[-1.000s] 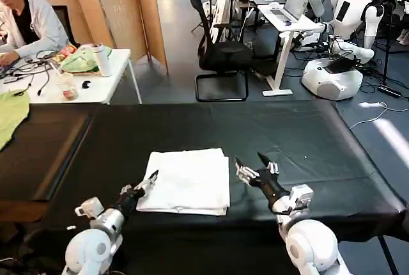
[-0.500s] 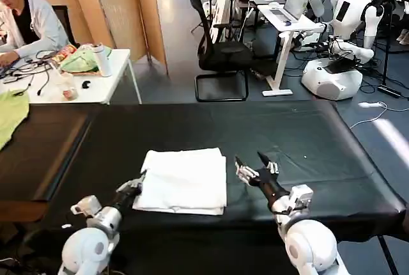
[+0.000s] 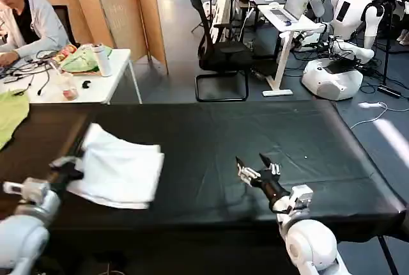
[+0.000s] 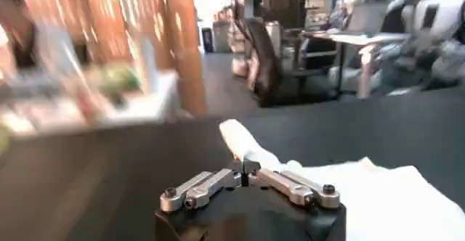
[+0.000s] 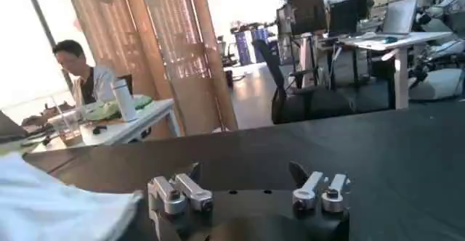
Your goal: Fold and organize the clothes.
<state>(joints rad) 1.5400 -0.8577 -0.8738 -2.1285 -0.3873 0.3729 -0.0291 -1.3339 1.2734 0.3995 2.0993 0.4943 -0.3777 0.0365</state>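
The folded white T-shirt (image 3: pixel 118 171) lies at about 9 o'clock on the black worktop (image 3: pixel 255 134), one corner lifted and the stack skewed. The left gripper (image 3: pixel 69 167) sits at the shirt's 9 o'clock edge with its jaws clenched on the cloth; in the left wrist view the gripper (image 4: pixel 245 168) pinches a raised fold of the T-shirt (image 4: pixel 378 199). The right gripper (image 3: pixel 254 165) hovers over bare worktop at 5 o'clock, well apart from the shirt, jaws released and spread.
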